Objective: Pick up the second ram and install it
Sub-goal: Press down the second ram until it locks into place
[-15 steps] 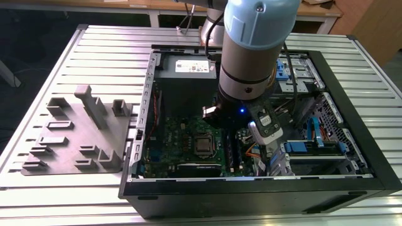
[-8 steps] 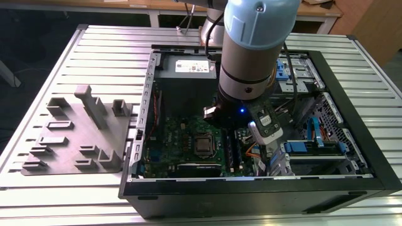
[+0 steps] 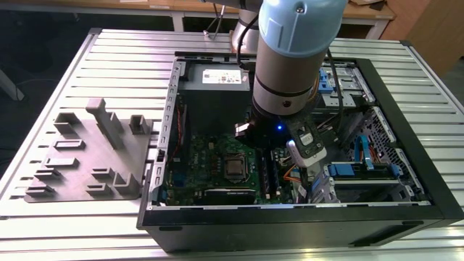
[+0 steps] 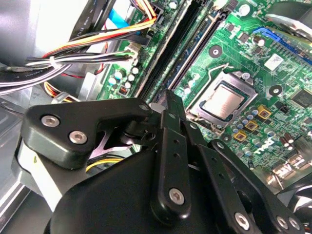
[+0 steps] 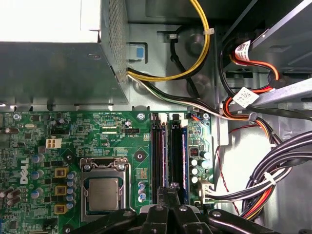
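Pincer (image 5: 170, 187), closed tight with nothing seen between, sits over the memory slots (image 5: 176, 151); any press should go straight down, not tilted.

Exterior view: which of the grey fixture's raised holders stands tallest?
The narrow upright slab at the far side of the grey fixture; it rises well above the shorter post beside it and the low blocks.
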Robot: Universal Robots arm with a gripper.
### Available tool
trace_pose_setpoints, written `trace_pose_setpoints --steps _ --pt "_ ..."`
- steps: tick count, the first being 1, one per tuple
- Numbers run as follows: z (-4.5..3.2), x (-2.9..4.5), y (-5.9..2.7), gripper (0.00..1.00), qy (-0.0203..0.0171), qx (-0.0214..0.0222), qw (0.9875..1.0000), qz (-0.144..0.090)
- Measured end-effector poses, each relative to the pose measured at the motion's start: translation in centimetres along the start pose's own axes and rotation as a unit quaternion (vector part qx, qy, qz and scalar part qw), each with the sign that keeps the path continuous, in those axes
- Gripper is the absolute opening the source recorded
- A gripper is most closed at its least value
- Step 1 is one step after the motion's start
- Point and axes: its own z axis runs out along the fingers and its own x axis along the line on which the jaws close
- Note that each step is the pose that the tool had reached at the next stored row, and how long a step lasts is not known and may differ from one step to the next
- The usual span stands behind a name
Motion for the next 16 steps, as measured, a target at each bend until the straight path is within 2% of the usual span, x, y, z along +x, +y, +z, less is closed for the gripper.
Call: trace_pose_setpoints --steps 6,16 --pt "-0.01 -0.01 0.04 0.07 0.0000 0.0002 1.0000 0.000" --pt "0.14 0.04 1.10 0.07 0.0000 0.0000 1.0000 0.000"
